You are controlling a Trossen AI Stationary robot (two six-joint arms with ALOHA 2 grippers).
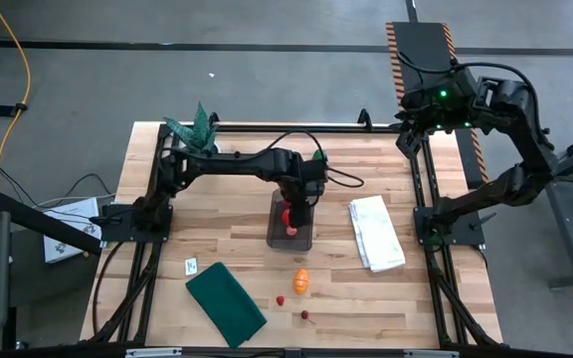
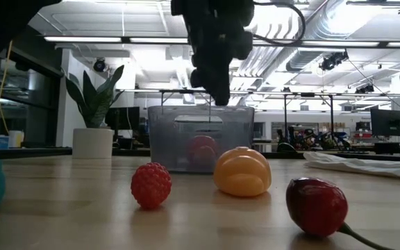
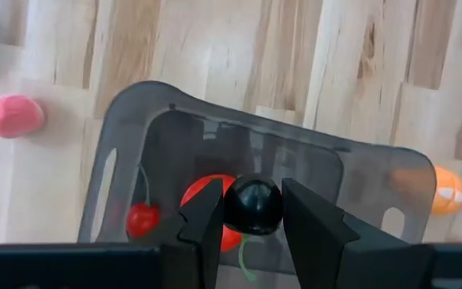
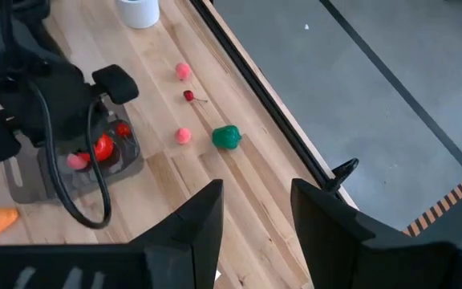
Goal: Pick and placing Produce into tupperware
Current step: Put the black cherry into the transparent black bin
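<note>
The clear grey tupperware (image 1: 289, 227) stands at the table's middle and holds a red ball (image 3: 203, 197) and a small red cherry (image 3: 141, 218). My left gripper (image 3: 251, 199) hangs right above it, shut on a dark berry (image 3: 253, 205); it also shows in the high view (image 1: 293, 202) and the low view (image 2: 214, 73). An orange piece (image 1: 301, 281), a red berry (image 1: 280, 299) and a dark red cherry (image 1: 304, 314) lie nearer the table's near edge. A green round piece (image 4: 226, 136) and pink pieces (image 4: 183, 135) lie beyond the tupperware. My right gripper (image 4: 255, 217) is open and empty over the far right corner. My left gripper pinches the dark berry by its two opposite sides (image 3: 233, 205) between its two fingers (image 3: 207, 221). The fingers come from above, pointing down. The berry is lifted clear, over the tupperware's open inside, above the red ball.
A folded white cloth (image 1: 376, 232) lies right of the tupperware, a dark green cloth (image 1: 225, 303) near the front left, and a potted spiky plant (image 1: 195, 129) at the far left. A small card (image 1: 191, 266) lies by the green cloth. Black frame rails run along both table sides.
</note>
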